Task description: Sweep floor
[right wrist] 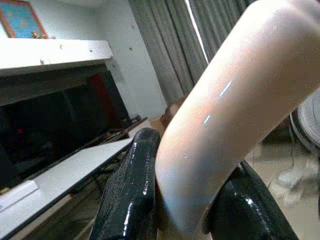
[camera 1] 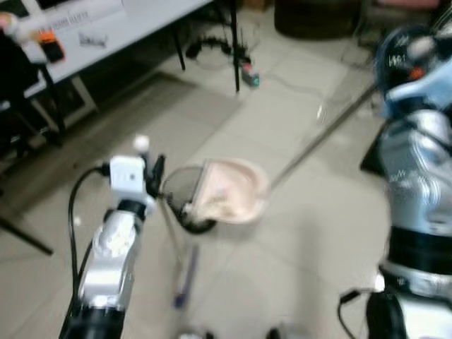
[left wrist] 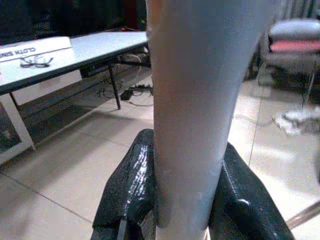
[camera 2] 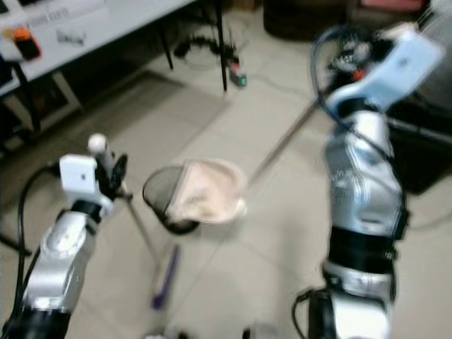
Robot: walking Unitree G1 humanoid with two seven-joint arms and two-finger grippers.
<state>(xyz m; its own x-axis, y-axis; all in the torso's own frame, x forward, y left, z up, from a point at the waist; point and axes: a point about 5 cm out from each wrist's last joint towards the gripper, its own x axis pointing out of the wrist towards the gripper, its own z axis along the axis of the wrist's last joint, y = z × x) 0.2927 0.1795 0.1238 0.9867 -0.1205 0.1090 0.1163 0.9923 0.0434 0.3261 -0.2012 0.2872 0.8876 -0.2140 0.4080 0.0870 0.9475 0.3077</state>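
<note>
My left gripper (camera 1: 155, 176) is shut on the thin grey pole of a broom (camera 1: 173, 233). The pole runs down to a purplish brush head (camera 1: 182, 288) on the tiled floor. In the left wrist view both black fingers (left wrist: 129, 185) clamp that pole (left wrist: 187, 100). A pinkish dustpan (camera 1: 232, 191) is tilted over the rim of a black mesh bin (camera 1: 178, 192). Its long metal handle (camera 1: 325, 131) slants up to my raised right gripper (camera 2: 337, 62). In the right wrist view the fingers (right wrist: 131, 190) close on the dustpan's curved pink grip (right wrist: 225, 110). The picture is blurred.
A white table (camera 1: 106, 35) with black legs stands at the back left, with an orange and black item (camera 1: 51, 46) on it. Cables and a power strip (camera 1: 244, 70) lie on the floor beneath it. A dark round object (camera 1: 311, 18) sits at the back.
</note>
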